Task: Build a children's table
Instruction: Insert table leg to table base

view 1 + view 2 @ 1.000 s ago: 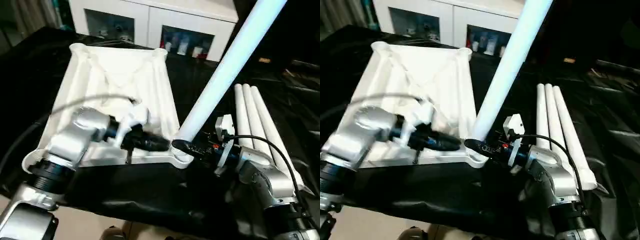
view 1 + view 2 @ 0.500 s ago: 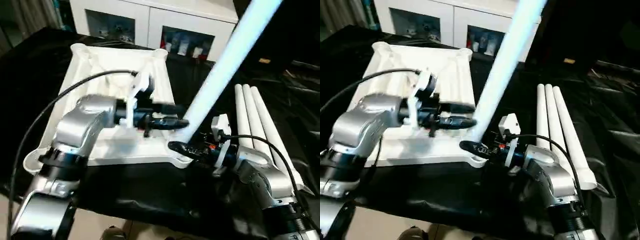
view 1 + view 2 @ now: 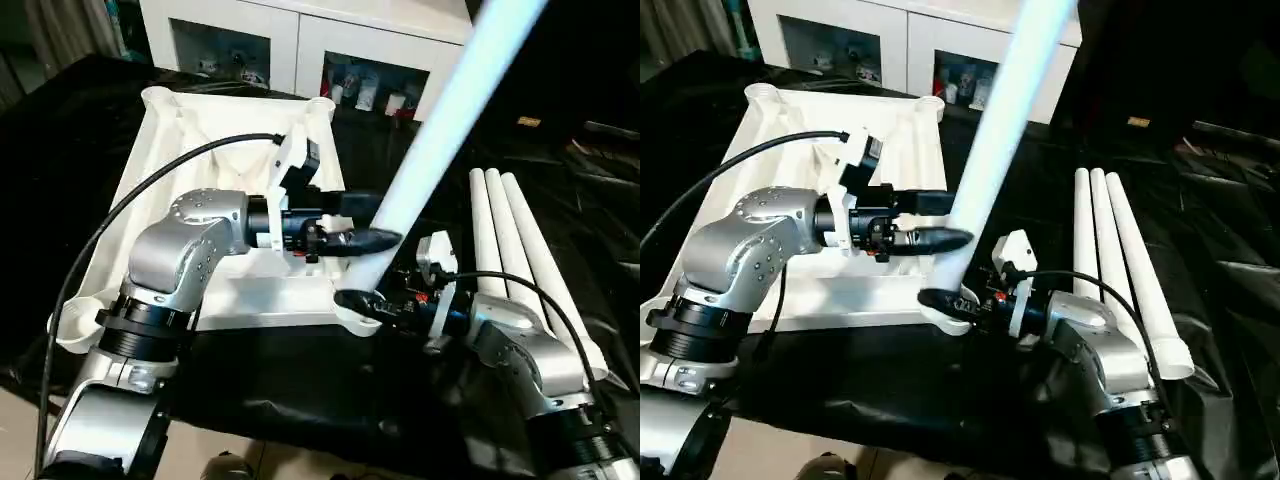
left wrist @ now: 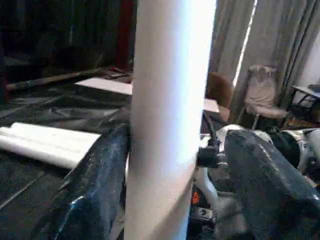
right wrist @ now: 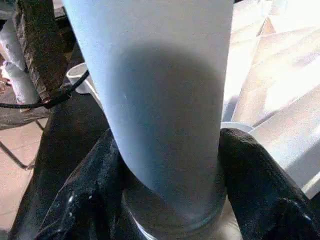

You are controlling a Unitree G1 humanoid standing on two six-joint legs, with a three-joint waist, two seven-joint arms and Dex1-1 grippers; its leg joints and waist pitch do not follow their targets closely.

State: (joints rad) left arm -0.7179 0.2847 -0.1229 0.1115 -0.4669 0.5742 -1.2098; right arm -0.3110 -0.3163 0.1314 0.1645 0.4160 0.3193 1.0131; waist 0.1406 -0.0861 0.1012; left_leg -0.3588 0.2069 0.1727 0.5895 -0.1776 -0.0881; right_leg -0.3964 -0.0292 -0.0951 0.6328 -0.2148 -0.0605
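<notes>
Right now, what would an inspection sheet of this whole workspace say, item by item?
Surface: large work table draped in black cloth.
Job's things: white tabletop lying underside up; one leg standing tilted in its near corner socket; three spare legs lying side by side to the right.
Clutter: nothing seen.
Grippers: right pincer clamped round the leg's foot at the socket; left pincer straddling the leg higher up, one finger against it, the other standing off.
Cables: black cable looping over the left arm; another arching over the right wrist.
Surroundings: white cabinet with glass doors behind; curtains and a chair in the left wrist view.
</notes>
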